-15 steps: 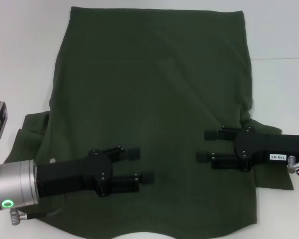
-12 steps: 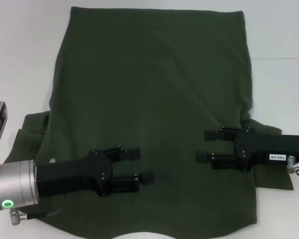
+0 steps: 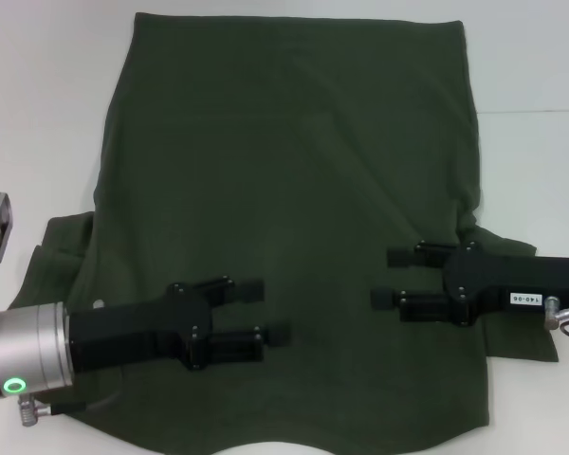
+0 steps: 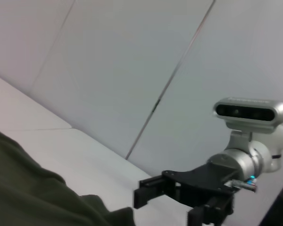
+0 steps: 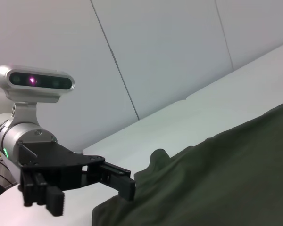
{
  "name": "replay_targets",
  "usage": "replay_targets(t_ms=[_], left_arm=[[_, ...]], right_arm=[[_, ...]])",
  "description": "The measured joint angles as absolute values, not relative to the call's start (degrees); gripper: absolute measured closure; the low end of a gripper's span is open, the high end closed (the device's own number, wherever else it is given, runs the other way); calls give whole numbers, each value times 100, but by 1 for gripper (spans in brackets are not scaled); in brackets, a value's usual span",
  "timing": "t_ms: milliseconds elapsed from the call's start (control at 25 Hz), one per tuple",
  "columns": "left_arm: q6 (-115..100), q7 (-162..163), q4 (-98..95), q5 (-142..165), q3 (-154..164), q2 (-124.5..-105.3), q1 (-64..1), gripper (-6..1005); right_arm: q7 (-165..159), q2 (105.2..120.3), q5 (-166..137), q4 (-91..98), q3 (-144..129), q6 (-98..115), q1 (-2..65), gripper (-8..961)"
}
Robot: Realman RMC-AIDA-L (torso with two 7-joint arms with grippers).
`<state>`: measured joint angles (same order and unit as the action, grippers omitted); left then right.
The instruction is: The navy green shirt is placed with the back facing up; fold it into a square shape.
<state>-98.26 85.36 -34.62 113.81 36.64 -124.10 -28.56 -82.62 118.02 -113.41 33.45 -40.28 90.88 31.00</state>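
The navy green shirt (image 3: 294, 180) lies spread flat on the white table, its plain side up. Its neckline curves at the near edge and its hem is at the far side. My left gripper (image 3: 271, 310) hovers over the near left part of the shirt, open, with nothing between its fingers. Over the near right part, my right gripper (image 3: 387, 277) is open too, and points at the left one. A gap of bare fabric separates them. The left wrist view shows a fold of the shirt (image 4: 33, 197); the right wrist view shows its wrinkled surface (image 5: 221, 179).
The white table (image 3: 47, 104) shows around the shirt on the left, right and far sides. One sleeve (image 3: 62, 248) sticks out at the left, the other sleeve (image 3: 522, 343) lies beneath the right arm. A table seam (image 3: 536, 111) runs at the right.
The right gripper has stayed in place and the left arm has barely shifted. The shirt lies as before.
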Motion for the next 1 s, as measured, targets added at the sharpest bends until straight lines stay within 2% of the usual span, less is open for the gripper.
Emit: replay_targets(t_ms=[280, 720, 1000], left_arm=[[-9205, 8812, -3462, 11382, 3028, -12389, -2833, 99], [-8007, 9583, -3721, 11524, 1940, -12221, -2637, 99], [-7295, 9810, -3966, 11737, 1606, -12195, -2440, 98]], right_arm=[[-8297, 11872, -11296, 3339, -4004, 9103, 3081, 118], [-8430, 11914, -11021, 3262, -3990, 9057, 3047, 118], [-8486, 11941, -11014, 3260, -3990, 9032, 3097, 118]])
